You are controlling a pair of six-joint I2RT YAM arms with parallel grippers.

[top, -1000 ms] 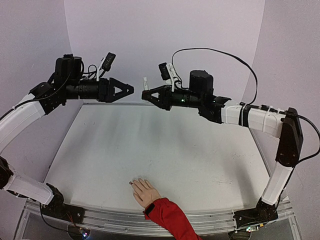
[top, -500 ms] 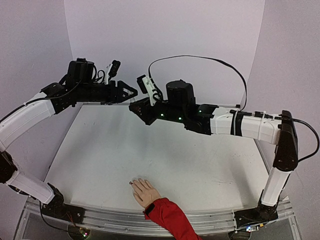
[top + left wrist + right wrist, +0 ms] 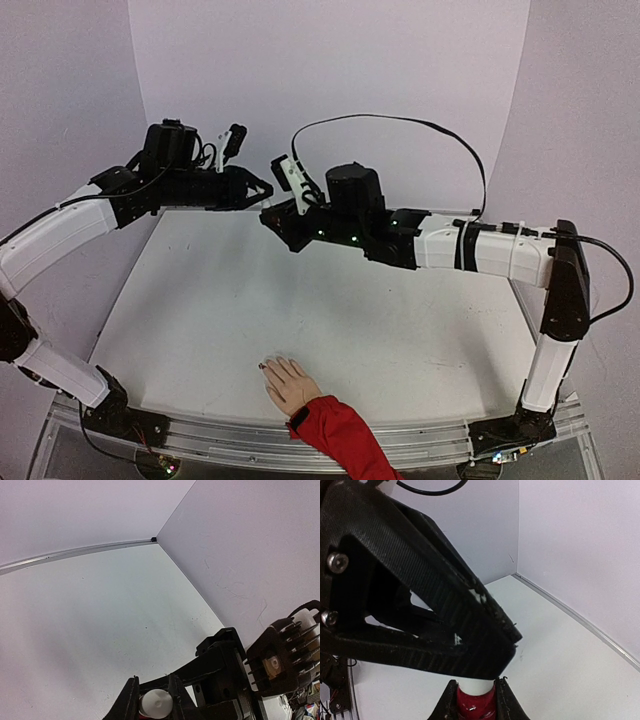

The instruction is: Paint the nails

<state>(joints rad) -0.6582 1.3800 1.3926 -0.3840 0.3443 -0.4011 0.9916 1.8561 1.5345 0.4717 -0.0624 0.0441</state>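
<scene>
Two robot arms reach up and meet in the air above the far part of a white surface (image 3: 300,290), against pale lilac walls. The left fingers (image 3: 260,188) and the right fingers (image 3: 270,216) come tip to tip, the left just above the right.

The right wrist view shows the right fingers closed on a small dark-red polish bottle (image 3: 476,705), gripping its body from both sides. The bottle's white top rises toward the underside of the left arm's black fingers, which fill the upper part of that view.

The left wrist view shows the left fingers pressed against both sides of the bottle's white cap (image 3: 156,701) – closed on it, with no gap visible between finger and cap. The right arm's black wrist sits just beside it.

The nails (image 3: 268,364) are on a small beige mannequin hand (image 3: 290,382) that lies flat at the near edge of the surface, between the two arm bases, its fingertips pointing toward the far left. A red sleeve (image 3: 335,430) runs off the near edge behind it. The nails lie on the surface well apart from both pairs of fingers – far below and nearer the camera. They are too small here to tell their colour.
</scene>
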